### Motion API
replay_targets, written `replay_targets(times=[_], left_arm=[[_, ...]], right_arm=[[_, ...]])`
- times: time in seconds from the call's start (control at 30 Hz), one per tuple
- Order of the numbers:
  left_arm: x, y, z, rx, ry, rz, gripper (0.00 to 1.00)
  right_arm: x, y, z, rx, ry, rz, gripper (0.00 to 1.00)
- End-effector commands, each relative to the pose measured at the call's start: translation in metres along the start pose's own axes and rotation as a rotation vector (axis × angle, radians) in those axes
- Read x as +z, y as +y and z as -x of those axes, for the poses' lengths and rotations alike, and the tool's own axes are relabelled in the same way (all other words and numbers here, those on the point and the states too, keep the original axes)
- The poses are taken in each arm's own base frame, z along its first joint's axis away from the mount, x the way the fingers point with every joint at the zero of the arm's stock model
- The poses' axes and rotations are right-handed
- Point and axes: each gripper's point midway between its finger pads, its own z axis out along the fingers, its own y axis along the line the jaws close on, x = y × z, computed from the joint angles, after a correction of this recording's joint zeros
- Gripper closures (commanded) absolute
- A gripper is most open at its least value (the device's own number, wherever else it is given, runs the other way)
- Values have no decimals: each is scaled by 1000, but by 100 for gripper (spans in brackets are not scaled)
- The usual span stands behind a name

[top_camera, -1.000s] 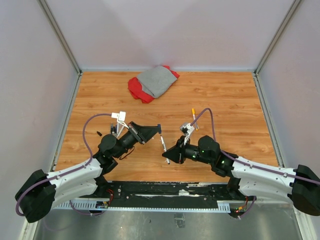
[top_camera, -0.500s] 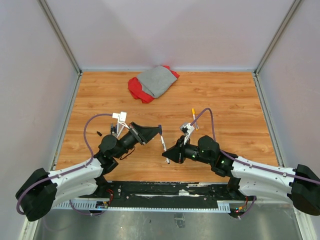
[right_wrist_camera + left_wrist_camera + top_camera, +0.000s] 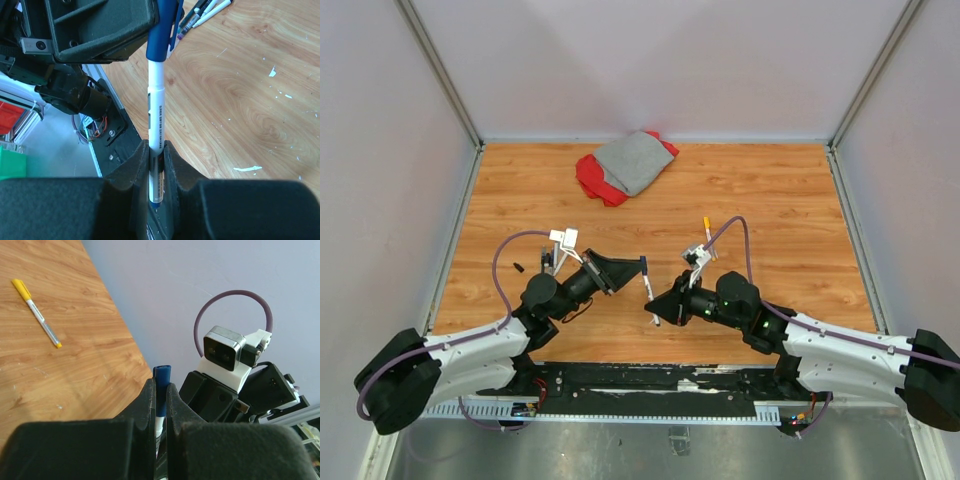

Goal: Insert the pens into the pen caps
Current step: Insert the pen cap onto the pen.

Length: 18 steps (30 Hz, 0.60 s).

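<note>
Top view: left gripper (image 3: pixel 642 264) and right gripper (image 3: pixel 654 311) meet near the lower middle of the frame, above the orange-brown wood-grain table (image 3: pixel 780 190).

Left gripper: jaws closed tight on a short dark-blue tube cap (image 3: pixel 161 376). The cap is pinched between both fingers at the centre of the left wrist view, its end protruding past the fingertips.

Right gripper: jaws closed on a thin white-barrelled pen (image 3: pixel 155 100), gripped near its lower end. The pen runs straight up the middle of the right wrist view. Its upper end meets the dark-blue cap at the top centre of that view; how deep it sits cannot be told.

Elsewhere:
- A thin yellow-capped pen (image 3: pixel 37 312) with a grey-white barrel lies flat on the table, upper left of the left wrist view, well apart from both grippers.
- Several more pens (image 3: pixel 200 14) lie together at the upper right edge of the right wrist view.
- Small white scraps (image 3: pixel 248 169) dot the wood.
- A grey cloth (image 3: pixel 635 160) lies over a red cloth (image 3: pixel 592 180), upper middle of the top view.
</note>
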Motion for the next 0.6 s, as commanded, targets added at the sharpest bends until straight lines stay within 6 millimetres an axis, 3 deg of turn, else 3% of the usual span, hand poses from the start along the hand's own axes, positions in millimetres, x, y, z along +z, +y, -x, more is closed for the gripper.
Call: replay_targets(times=[0.0,0.33,0.57], left_arm=[[0,-9,-3,14,-3,-48,100],[1,-13,-11,20,13,-67,99],[3,-16,-17,30,44,-85,97]], right_arm=[[1,11,25,14,-81,-13,100],[1,-2,46,56,-167,-96,100],[3,0,56,23,-172,-97,99]])
